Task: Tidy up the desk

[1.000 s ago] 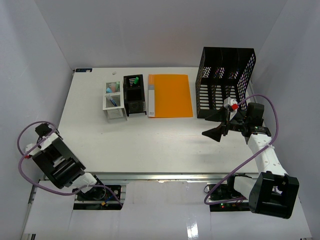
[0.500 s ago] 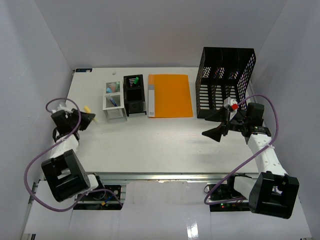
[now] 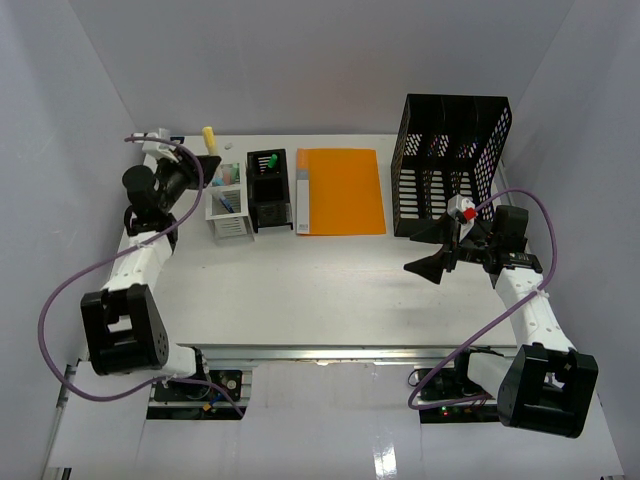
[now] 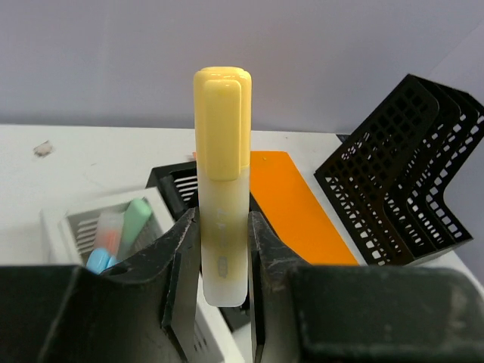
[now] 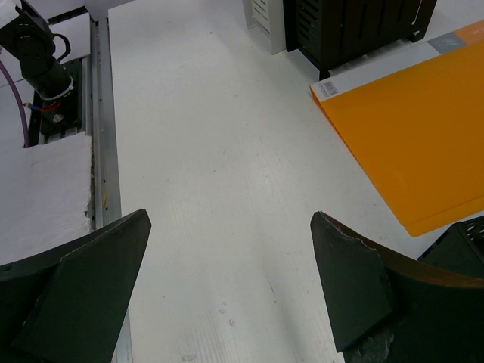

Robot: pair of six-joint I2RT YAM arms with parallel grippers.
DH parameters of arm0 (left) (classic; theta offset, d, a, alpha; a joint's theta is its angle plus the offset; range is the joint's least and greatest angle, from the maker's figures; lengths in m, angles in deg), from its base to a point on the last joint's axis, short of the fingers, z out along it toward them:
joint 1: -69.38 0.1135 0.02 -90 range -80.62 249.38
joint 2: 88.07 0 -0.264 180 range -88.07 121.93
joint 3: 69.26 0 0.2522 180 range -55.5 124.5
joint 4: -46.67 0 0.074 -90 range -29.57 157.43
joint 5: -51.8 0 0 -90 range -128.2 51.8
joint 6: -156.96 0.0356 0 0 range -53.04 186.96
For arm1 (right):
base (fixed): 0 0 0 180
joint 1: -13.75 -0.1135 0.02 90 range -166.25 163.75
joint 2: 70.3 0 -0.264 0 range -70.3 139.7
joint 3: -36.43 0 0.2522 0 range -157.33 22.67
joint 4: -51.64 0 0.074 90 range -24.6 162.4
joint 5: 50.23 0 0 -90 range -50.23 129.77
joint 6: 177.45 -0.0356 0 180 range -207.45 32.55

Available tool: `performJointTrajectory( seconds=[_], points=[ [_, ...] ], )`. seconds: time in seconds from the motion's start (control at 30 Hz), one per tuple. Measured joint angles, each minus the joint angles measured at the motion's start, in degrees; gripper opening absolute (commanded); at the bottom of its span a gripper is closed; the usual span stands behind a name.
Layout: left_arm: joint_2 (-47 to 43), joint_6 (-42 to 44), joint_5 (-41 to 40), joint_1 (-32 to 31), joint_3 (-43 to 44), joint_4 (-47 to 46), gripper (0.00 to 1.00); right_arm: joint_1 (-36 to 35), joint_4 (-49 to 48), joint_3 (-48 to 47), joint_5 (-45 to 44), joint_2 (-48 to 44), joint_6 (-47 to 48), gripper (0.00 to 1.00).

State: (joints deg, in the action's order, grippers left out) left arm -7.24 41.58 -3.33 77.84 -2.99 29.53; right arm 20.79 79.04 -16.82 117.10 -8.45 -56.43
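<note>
Above the desk, the left gripper has carried its pinched yellow highlighter to the white pen holder for stowing, while the right gripper is spread empty.

Nothing readable from here: the yellow highlighter bears faint print, too blurred, and the barcode label on the orange folder is too small.

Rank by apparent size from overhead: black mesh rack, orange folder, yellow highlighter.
1. Tall black mesh file rack
2. Flat orange plastic folder
3. Yellow plastic highlighter, clearly smallest though raised nearer the camera
</note>
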Motion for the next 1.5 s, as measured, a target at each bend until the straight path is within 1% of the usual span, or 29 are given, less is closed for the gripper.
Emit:
performJointTrajectory(
  seconds=[0.1,0.2,0.4,0.57,0.7,1.03,1.1,1.17,1.2,1.33,1.5],
  points=[
    [4.43,4.47,-2.29,-3.86,1.4,-3.5,0.0,0.0,0.1,0.0,0.01,0.0,0.4,0.93],
    [8.88,7.39,-2.99,-6.28,1.77,-7.3,0.0,0.02,0.14,0.0,0.01,0.0,0.67,0.93],
    [17.6,11.08,-5.54,-6.58,3.02,-10.53,0.0,0.0,0.19,0.0,0.01,0.0,0.9,0.93],
    [19.28,14.44,-7.53,-6.39,3.35,-11.37,0.0,0.0,0.25,0.0,0.01,0.0,0.92,0.93],
    [20.26,16.48,-8.86,-6.39,5.2,-11.73,0.0,0.0,0.34,0.0,0.01,0.0,0.94,0.93],
    [24.29,18.04,-10.03,-5.37,6.12,-10.69,0.0,0.0,0.38,0.0,0.01,0.01,0.96,0.93],
    [24.33,18.09,-10.08,-5.07,6.1,-10.71,0.04,0.0,0.38,0.0,-0.01,0.02,0.96,0.93],
    [24.33,18.13,-10.26,-4.84,6.09,-10.73,0.24,0.0,0.38,0.0,-0.01,0.02,0.98,0.93],
    [24.33,18.15,-10.43,-4.74,6.06,-10.72,0.3,0.0,0.38,0.0,-0.01,0.02,0.99,0.93],
    [24.33,18.37,-11.34,-4.48,5.96,-10.7,0.46,0.0,0.38,0.0,-0.01,0.02,1.04,0.93],
    [24.29,18.75,-11.99,-4.47,5.1,-10.65,0.55,0.0,0.38,0.0,-0.01,0.02,1.12,0.93]
  ],
)
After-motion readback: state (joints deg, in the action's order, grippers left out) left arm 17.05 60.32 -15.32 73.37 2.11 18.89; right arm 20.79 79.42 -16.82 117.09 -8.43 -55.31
